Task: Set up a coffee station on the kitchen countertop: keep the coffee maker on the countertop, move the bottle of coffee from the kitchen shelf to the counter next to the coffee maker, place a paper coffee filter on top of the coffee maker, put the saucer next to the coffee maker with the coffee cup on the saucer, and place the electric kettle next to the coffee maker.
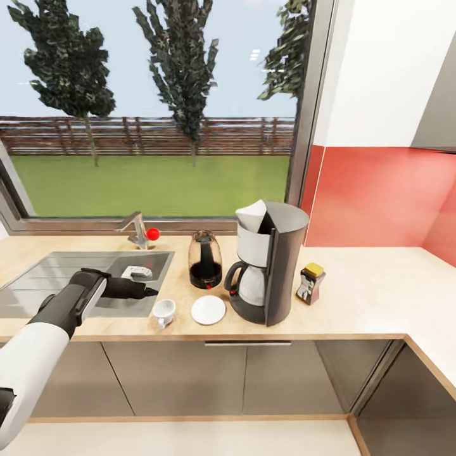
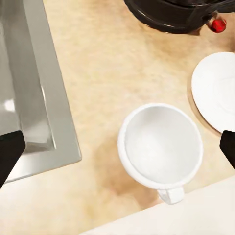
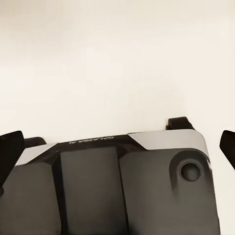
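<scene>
The black coffee maker [image 1: 271, 269] stands on the beige countertop [image 1: 367, 297], with the white paper coffee filter [image 1: 252, 217] on its top. To its right is the bottle of coffee [image 1: 311, 283]; to its left, the glass electric kettle [image 1: 205, 259]. The white saucer [image 1: 208, 310] lies bare in front of the kettle. The coffee cup [image 1: 164, 311] stands upright on the counter just left of the saucer. My left gripper [image 1: 152, 292] hovers open over the coffee cup [image 2: 160, 147], fingertips [image 2: 10, 152] wide to either side, with the saucer [image 2: 218, 90] beside it. My right gripper [image 3: 117, 149] is open and holds nothing.
A steel sink [image 1: 82, 282] is set into the counter on the left, with a small white object [image 1: 137, 273] in it and a faucet [image 1: 136, 229] behind. The counter turns a corner at the right. The right wrist view looks down on the robot's own grey body [image 3: 122, 186].
</scene>
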